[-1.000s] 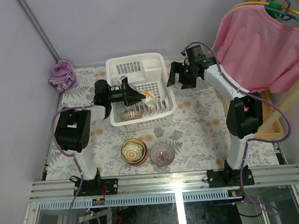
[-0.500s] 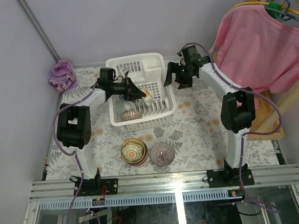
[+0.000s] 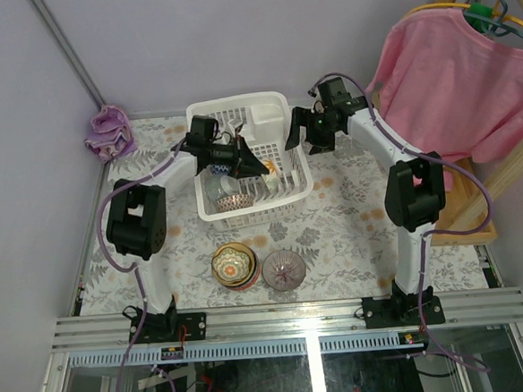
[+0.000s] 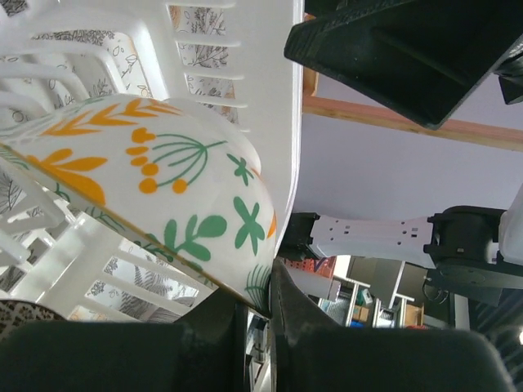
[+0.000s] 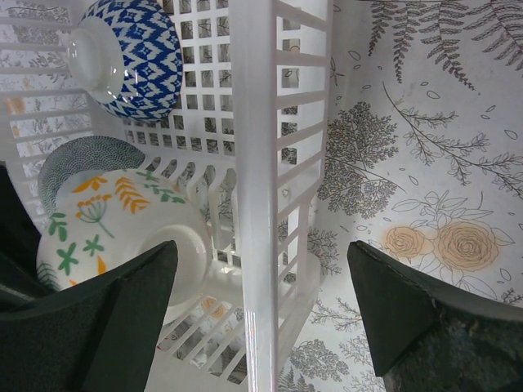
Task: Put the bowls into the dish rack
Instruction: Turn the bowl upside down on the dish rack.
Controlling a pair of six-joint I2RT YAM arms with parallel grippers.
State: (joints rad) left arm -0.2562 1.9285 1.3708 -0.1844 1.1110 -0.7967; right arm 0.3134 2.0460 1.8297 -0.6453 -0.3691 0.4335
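Left gripper [image 4: 257, 287] is clamped on the rim of the white flower-patterned bowl [image 4: 151, 175], which it holds on edge inside the dish rack [image 3: 237, 103], clear of the rack's right wall. Right gripper [image 3: 302, 141] has its jaws apart, straddling that same wall. Likely hazards: if released off a ridge, the bowl could tip onto the blue-patterned bowl [image 5: 135, 53]; the two grippers could also collide across the wall. An orange-yellow bowl stack [image 3: 234, 264] and a reddish bowl [image 3: 284, 270] lie in front of the rack.
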